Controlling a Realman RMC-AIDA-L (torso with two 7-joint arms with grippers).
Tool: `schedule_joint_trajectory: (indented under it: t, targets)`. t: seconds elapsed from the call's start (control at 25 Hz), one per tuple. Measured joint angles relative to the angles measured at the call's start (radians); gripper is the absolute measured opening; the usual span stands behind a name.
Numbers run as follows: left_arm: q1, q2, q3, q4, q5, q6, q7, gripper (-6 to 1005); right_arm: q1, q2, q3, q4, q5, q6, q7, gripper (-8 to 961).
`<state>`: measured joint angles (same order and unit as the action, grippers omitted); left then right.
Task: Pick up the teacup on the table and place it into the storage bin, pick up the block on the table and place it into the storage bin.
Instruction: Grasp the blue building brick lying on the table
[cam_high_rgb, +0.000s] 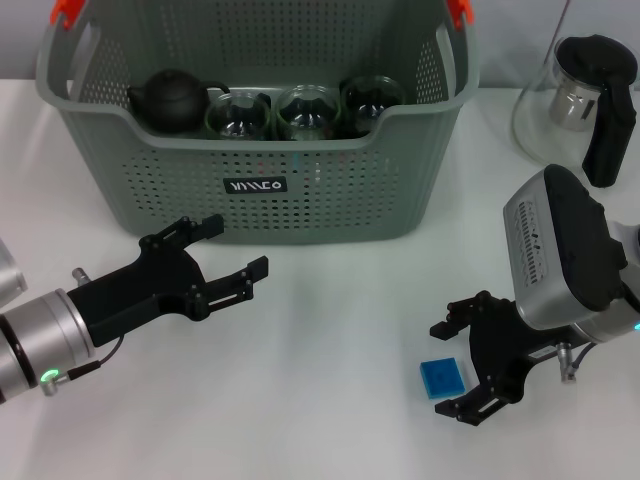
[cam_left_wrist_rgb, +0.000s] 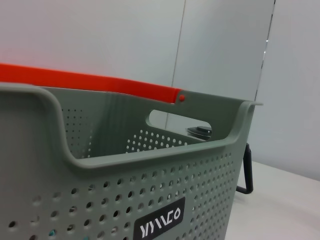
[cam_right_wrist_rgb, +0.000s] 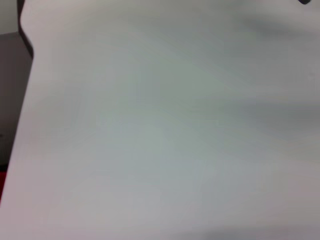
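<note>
Right gripper (cam_high_rgb: 462, 365): black jaws spread wide, empty, at the lower right of the head view; lower finger tip just below the block, no pinch yet.
Block: small flat blue square block (cam_high_rgb: 441, 378) lying on the white table (cam_high_rgb: 320, 420), lower right of centre, between the spread jaws' reach and not lifted.
Left gripper (cam_high_rgb: 232, 250): black jaws parted, nothing held, left of centre, near the front wall of the bin.
Storage bin: large grey-green perforated plastic basket (cam_high_rgb: 300, 200) with orange handle clips, upper centre; inside, a dark round teapot (cam_high_rgb: 172, 98) and three clear glass teacups (cam_high_rgb: 300, 110) in a row.
Glass pitcher (cam_high_rgb: 580, 95): clear jug with black handle, upper right, outside the bin.
Progress: no teacup left on the table, so the teacup part judged done; block part remaining, apparently at the approach-to-grasp step.
</note>
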<state>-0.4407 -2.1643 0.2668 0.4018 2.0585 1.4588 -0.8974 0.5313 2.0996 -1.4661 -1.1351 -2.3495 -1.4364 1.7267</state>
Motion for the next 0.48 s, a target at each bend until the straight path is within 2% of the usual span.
schedule_joint_trajectory:
  t: [0.48]
  targets:
    - [0.006,-0.002,0.000,0.000,0.002,0.000,0.000,874,0.009,0.000,-0.036,0.029,-0.001,0.049,0.001,818]
